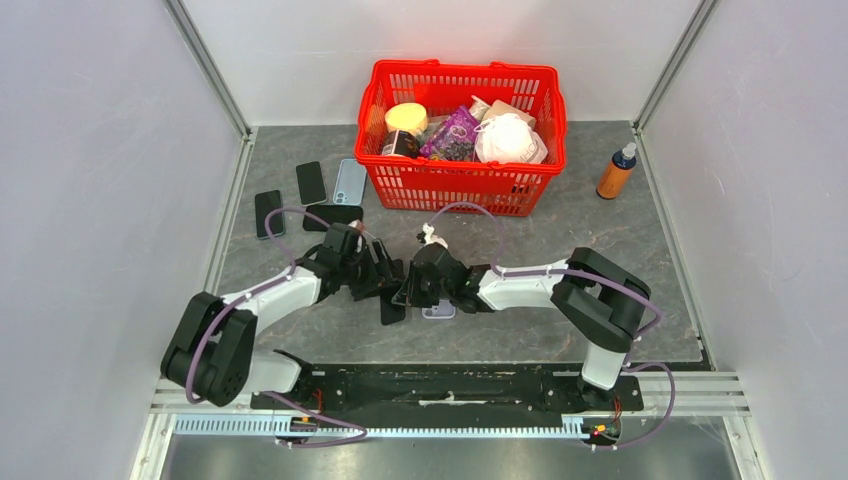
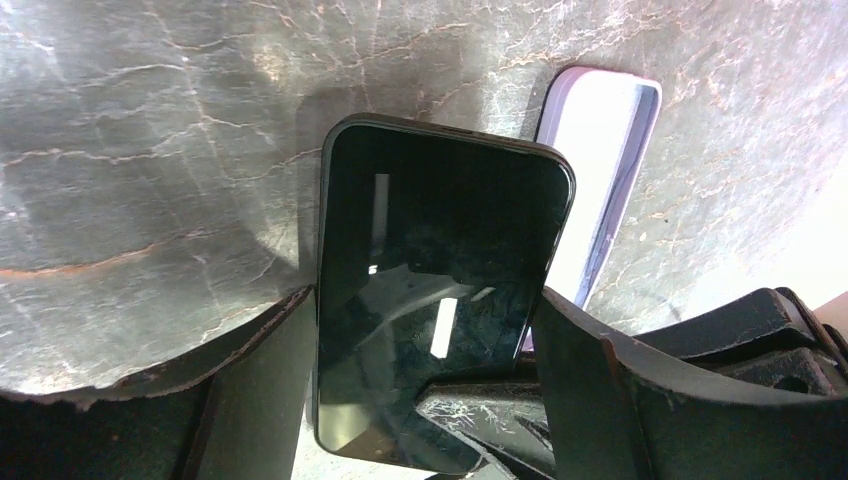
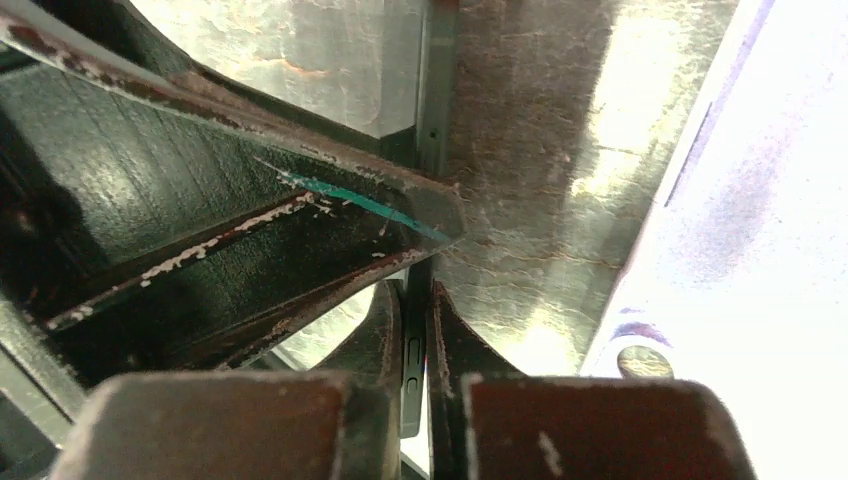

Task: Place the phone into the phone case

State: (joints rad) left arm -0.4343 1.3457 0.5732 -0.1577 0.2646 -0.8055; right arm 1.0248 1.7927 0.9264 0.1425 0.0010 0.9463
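The right gripper [image 3: 413, 325] pinches the thin edge of the phone [image 3: 437, 90] between its 2 dark fingers [image 3: 462, 350], the other arm's finger [image 3: 250, 220] crosses from the left to touch that edge, and the pale, glare-washed phone case [image 3: 740, 200] lies at right on the marbled table [image 3: 520, 150].

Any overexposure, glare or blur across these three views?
Top external: evenly lit and sharp. Left wrist: case blown out white; phone screen shows glare streaks. Right wrist: case overexposed, nearest foreground soft.
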